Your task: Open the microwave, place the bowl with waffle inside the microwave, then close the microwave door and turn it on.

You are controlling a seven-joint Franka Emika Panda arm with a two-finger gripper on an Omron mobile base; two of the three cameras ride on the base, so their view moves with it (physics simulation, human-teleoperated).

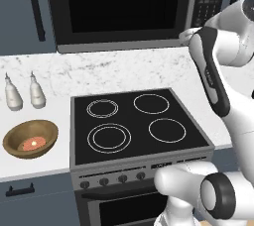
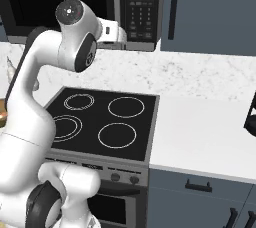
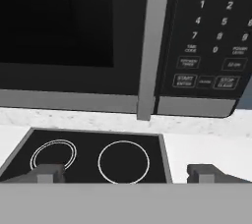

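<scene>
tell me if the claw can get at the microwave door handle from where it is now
Probably yes. The claw is open and faces the microwave door, with its vertical grey handle straight ahead and nothing between them. The door is shut, and the bowl with waffle sits well off on the counter.

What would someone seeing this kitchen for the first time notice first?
The white arm dominates, reaching up toward the big black microwave, whose door is shut. Its gripper is open in front of the door's right edge, above the black stove. On the counter left of the stove sits a wooden bowl holding a small reddish waffle.
</scene>
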